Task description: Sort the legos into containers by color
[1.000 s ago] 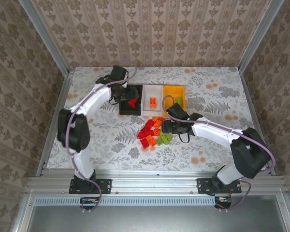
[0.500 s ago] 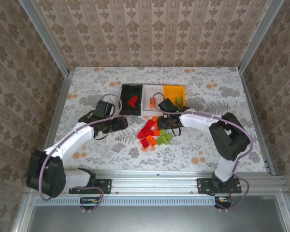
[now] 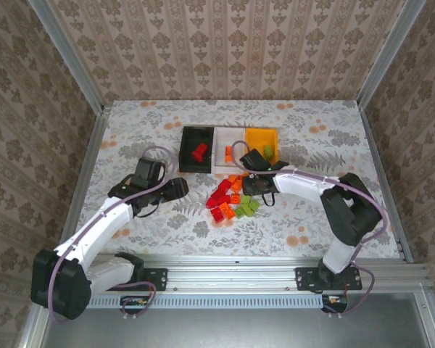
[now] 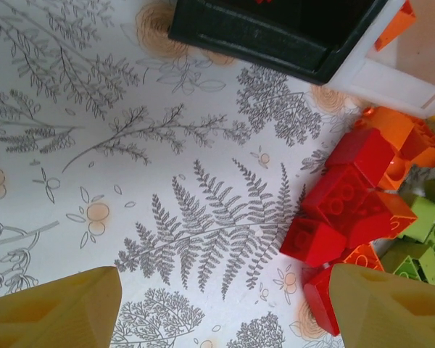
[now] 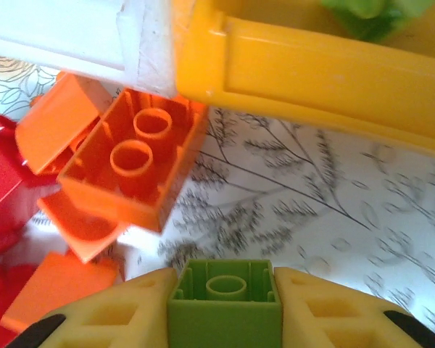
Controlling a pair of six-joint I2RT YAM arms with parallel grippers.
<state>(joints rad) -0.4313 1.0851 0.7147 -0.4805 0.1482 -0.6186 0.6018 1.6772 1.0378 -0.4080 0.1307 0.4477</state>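
The three containers stand in a row at the far middle of the table (image 3: 326,217), touching side by side. The black bin (image 3: 185,165) is on the left, the white bin (image 3: 221,138) is in the middle, and the orange-yellow bin (image 3: 257,138) is on the right. A red brick (image 3: 199,151) lies in the black bin, an orange brick (image 3: 228,153) lies in the white bin, and a green piece (image 3: 267,151) lies in the orange-yellow bin.

The other legos lie loose in a pile (image 3: 230,199) on the table just in front of the white bin, with red, orange and light green mixed together.

The right gripper (image 3: 259,186) is low at the right edge of this pile, near the front wall of the orange-yellow bin. Its wrist view shows its two fingers closed on a small light green brick (image 5: 225,308), which sits tightly between them. Just beside it, an upturned orange brick (image 5: 130,163) lies in front of the place where the white and orange-yellow bins meet.

The left gripper (image 3: 175,188) is over the bare patterned table to the left of the pile. Its fingers (image 4: 58,312) stand wide apart and there is nothing between them. The nearest red bricks (image 4: 348,199) lie close to one finger, and the corner of the black bin is a little beyond.
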